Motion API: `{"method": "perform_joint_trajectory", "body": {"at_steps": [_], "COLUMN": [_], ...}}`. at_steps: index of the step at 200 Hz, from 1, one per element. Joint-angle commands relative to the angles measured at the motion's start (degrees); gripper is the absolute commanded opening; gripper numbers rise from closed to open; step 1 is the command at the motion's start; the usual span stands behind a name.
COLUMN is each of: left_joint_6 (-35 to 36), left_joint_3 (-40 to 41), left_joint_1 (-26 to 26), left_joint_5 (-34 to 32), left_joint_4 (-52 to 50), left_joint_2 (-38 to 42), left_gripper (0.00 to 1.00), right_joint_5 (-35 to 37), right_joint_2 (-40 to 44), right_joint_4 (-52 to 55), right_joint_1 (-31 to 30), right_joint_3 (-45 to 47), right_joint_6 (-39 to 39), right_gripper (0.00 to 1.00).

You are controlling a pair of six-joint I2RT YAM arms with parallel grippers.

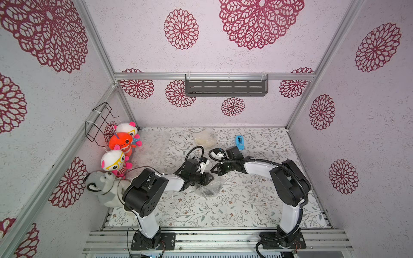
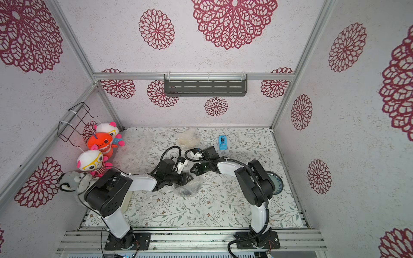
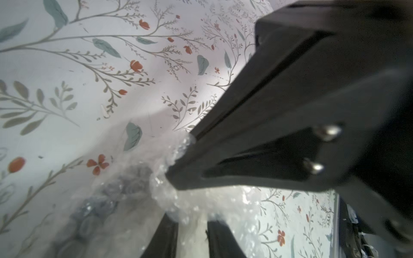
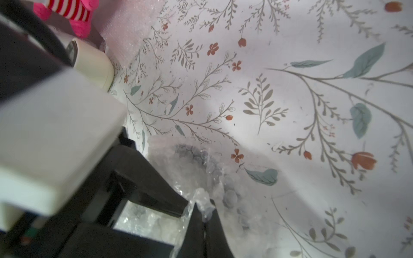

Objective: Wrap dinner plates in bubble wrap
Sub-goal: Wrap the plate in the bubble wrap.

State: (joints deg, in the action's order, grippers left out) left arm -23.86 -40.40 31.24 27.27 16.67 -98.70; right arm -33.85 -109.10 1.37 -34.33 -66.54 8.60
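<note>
Centrally on the flowered table (image 1: 245, 207), the black plate (image 1: 206, 192) lay flat under a crumpled sheet of bubble wrap (image 1: 215, 186). Its dark surface showed through the bubbles. Both grippers reached in over the plate's far side from opposite directions, and their tips nearly met.

The right gripper (image 4: 204, 208) was clamped tight on a bunched fold of that wrap. In the left wrist view its fingers (image 3: 223, 143) came together at a point, with the plastic puckered at the tip. The left gripper (image 3: 192, 220) had its jaws parted and wrap showed in the gap between them. Whether either of its fingers pressed on the plastic could not be told.

At the back of the table the cream plate (image 1: 204, 138) sat bundled in clear plastic. A blue tape dispenser (image 1: 239, 143) stood to its right, a little apart. The blue-grey plate (image 2: 277, 181) lay near the table's right edge. It showed in a top view only as a sliver behind the elbow of the right arm (image 2: 252, 183).

On the left side a cream container (image 4: 93, 64) stood close to the plush toys (image 1: 120, 143) heaped against the wall, and a flat spare sheet (image 4: 129, 26) of bubble plastic lay beside them.
</note>
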Motion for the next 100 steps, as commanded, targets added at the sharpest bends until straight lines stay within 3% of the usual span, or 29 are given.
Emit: {"method": "perform_joint_trajectory", "body": {"at_steps": [1, 37, 63, 100], "left_joint_6": [-2.6, -8.4, -12.1, -17.7], "left_joint_3": [2.3, 9.6, 9.8, 9.2], "left_joint_1": [0.7, 1.1, 1.5, 1.5], "left_joint_5": [-1.2, -4.4, -9.7, -12.2], "left_joint_4": [-9.0, -9.0, -9.6, -5.4], "left_joint_2": [6.8, 12.4, 8.5, 3.4], "left_gripper": [0.33, 0.23, 0.03, 0.0], "right_joint_5": [-2.2, -2.1, -6.2, -0.3], "right_joint_2": [4.5, 6.4, 8.0, 14.2], "right_joint_4": [3.9, 4.2, 2.4, 7.7], "right_joint_1": [-0.4, -0.4, -1.1, -6.6], "right_joint_3": [-1.2, -1.1, -0.4, 2.7], "right_joint_6": [-7.2, -12.0, -16.6, -39.0], "right_gripper": [0.0, 0.0, 0.0, 0.0]}}
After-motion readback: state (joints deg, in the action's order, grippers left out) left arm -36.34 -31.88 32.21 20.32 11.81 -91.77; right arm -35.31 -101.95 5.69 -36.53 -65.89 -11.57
